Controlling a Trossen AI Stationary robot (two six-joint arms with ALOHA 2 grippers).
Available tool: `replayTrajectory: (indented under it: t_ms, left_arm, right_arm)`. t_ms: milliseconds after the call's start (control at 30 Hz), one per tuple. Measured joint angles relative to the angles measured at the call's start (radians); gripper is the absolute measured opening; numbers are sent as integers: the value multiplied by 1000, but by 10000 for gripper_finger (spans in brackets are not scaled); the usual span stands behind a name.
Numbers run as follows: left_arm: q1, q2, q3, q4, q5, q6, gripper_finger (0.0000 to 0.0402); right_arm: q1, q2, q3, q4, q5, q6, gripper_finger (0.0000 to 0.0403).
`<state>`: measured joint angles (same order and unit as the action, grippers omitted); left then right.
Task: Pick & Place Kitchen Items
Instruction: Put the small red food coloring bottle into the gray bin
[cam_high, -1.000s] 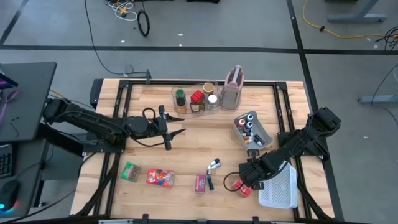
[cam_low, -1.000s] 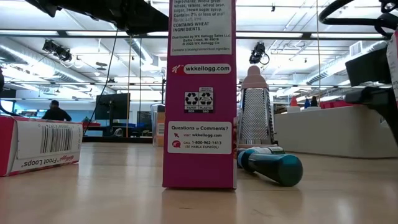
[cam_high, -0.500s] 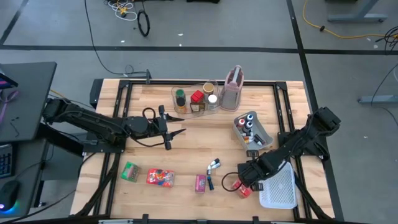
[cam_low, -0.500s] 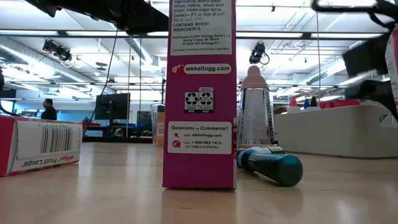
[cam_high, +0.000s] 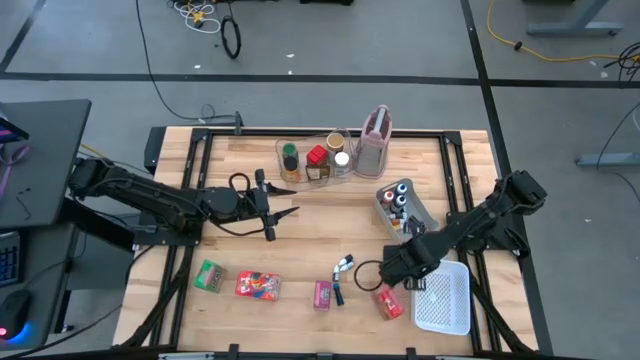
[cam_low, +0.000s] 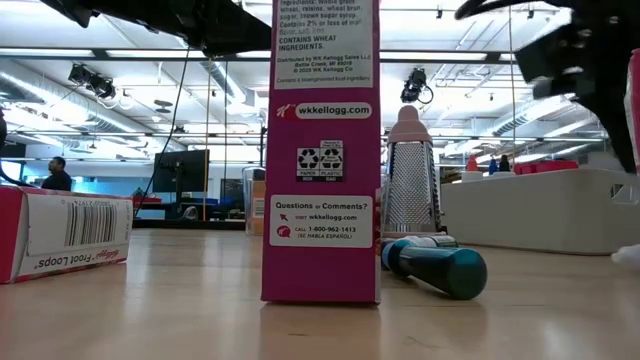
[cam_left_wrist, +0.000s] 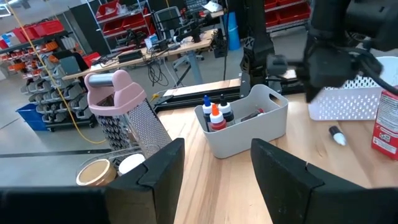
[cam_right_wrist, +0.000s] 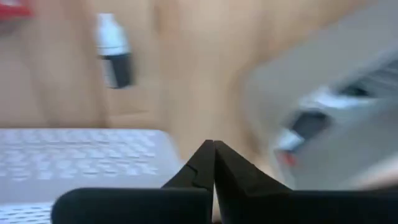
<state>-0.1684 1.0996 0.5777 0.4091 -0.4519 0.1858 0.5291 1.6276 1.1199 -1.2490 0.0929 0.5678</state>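
Near the counter's front right corner, the right pincer hangs with its two fingers clenched tip to tip, grasping nothing. Just beside it, toward the front edge, a red packet lies flat on the wood, near the white mesh basket that sits in that corner. The right wrist view looks past the closed fingertips at the basket's mesh and a small white-capped bottle lying farther off, all blurred.

The left pincer waits over the counter's left middle, fingers released and spread. Its wrist view looks between them at a grey tray holding small coloured-cap bottles, and a pink-topped grater.

Along the front edge lie a green packet, a red box, an upright pink box and three small bottles. At the back edge, a clear bin holds spice jars.
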Motion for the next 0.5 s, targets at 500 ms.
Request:
replayTrajectory:
  t_ms: [500]
  left_arm:
    - [0, 0, 0, -27, 0, -3, 194]
  right_arm:
    - [-49, -10, 56, 74, 154, -8, 38]
